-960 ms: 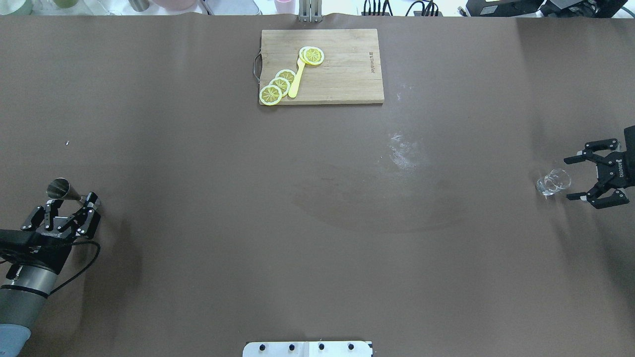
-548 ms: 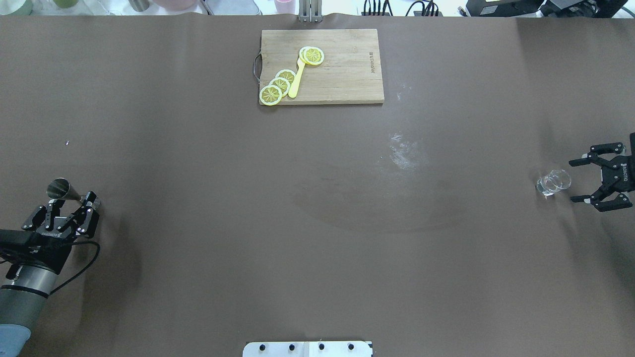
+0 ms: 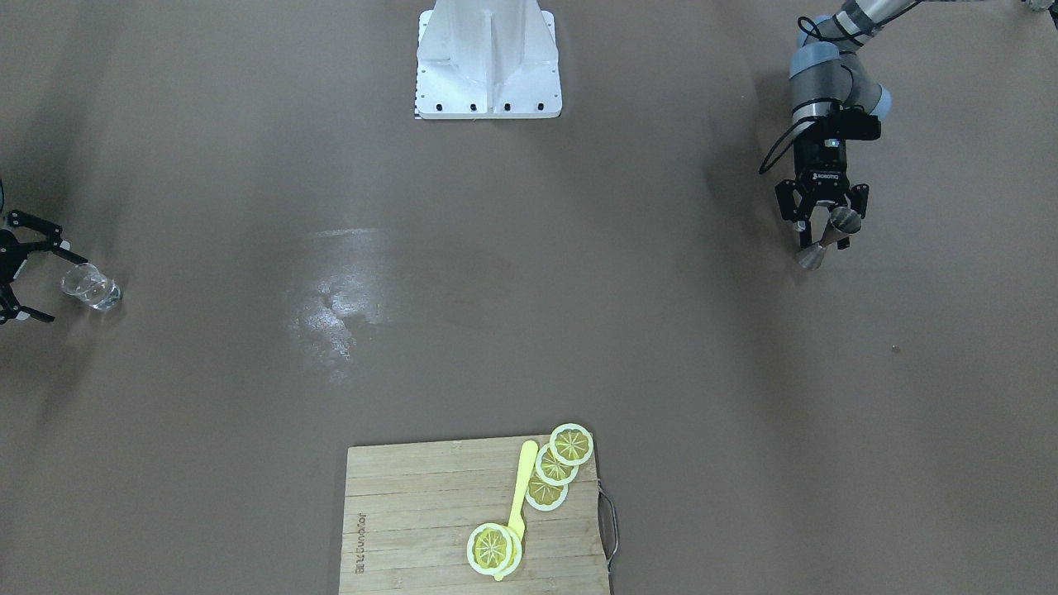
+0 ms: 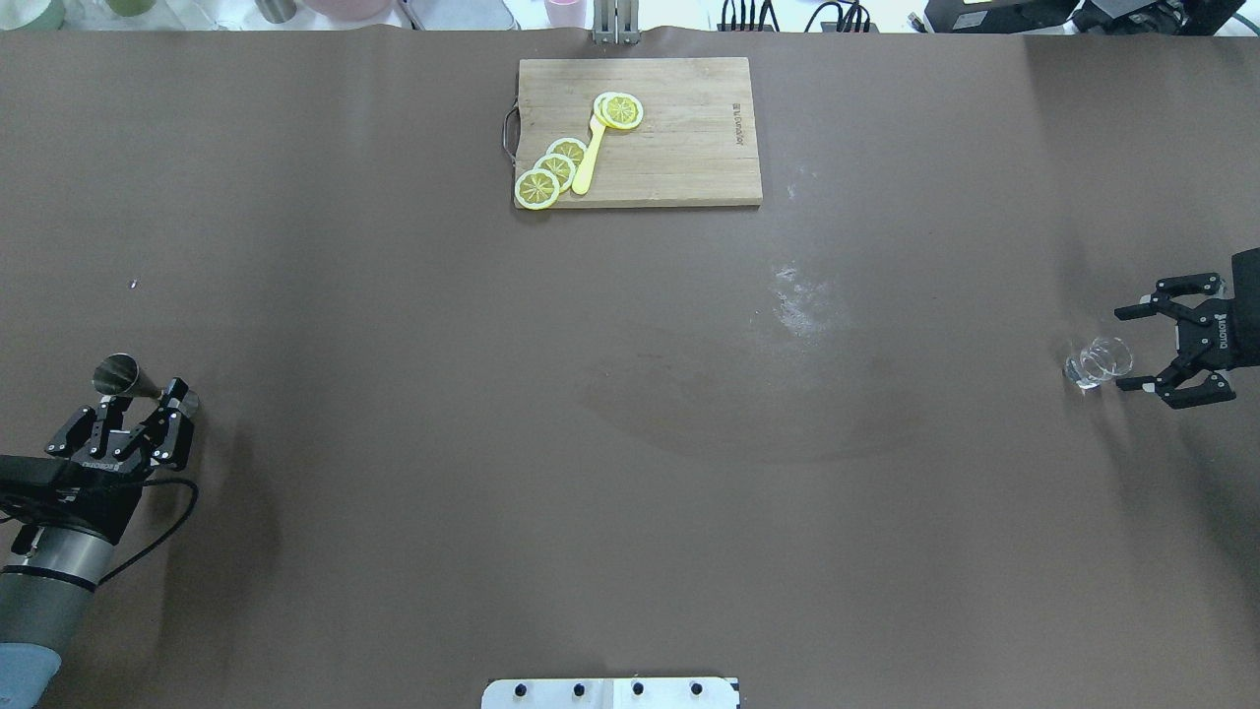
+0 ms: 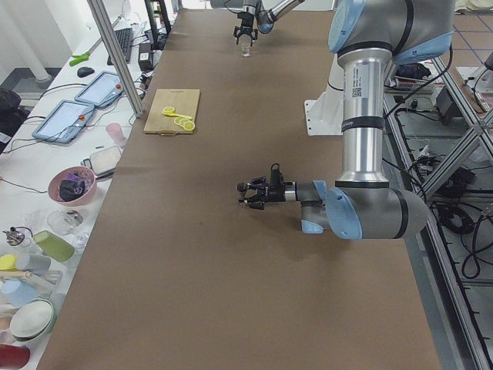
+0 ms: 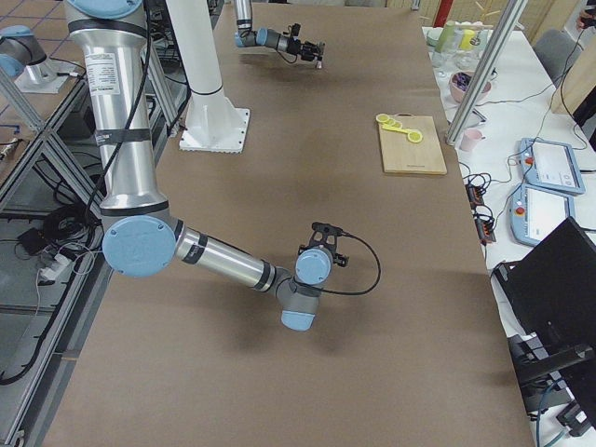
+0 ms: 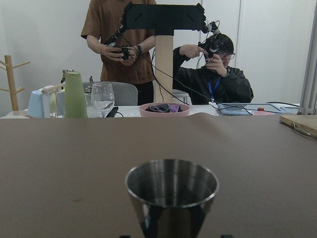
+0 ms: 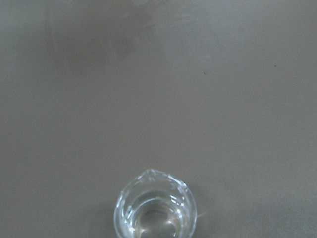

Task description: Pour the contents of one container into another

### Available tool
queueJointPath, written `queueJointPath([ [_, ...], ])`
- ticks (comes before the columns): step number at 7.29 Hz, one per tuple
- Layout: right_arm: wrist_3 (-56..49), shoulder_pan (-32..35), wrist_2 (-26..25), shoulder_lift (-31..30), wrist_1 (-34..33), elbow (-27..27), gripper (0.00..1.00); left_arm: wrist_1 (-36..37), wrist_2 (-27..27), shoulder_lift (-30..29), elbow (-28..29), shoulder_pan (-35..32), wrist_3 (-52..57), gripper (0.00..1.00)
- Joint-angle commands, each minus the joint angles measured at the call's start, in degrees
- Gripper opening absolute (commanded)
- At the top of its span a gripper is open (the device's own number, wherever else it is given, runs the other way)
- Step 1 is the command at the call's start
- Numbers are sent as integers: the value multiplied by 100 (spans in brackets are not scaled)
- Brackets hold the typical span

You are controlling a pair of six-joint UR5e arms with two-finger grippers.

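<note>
Closing the left gripper around the steel jigger [image 4: 116, 375] at its waist, open cup turned upward just past the fingertips. Holding the right gripper [image 4: 1123, 350] spread wide, gripping nothing, with the small glass [image 4: 1098, 360] of clear liquid standing right at the mouth of the jaws. Far ahead of both tools on the brown table [image 4: 630, 443], a wooden cutting board [image 4: 679, 138] with lemon slices [image 4: 538, 187] and a yellow utensil [image 4: 588, 162].

A robotics lab: robot arms [image 5: 360, 116] at a paper-covered tabletop [image 4: 630, 473], aluminium framing [image 5: 115, 58], tablets [image 5: 102, 88], people [image 7: 119, 29] holding controllers [image 7: 124, 51].
</note>
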Motion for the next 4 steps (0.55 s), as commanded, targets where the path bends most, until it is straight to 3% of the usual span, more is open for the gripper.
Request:
queueJointPath([
  [1, 19, -120, -108, 22, 0, -18, 100, 2, -7, 6, 0, -1, -9, 51],
  [2, 19, -173, -126, 22, 0, -18, 100, -7, -16, 6, 0, -1, -10, 48],
  [4, 124, -191, -109, 40, 9, -9, 85, -7, -16, 6, 0, -1, -10, 48],
])
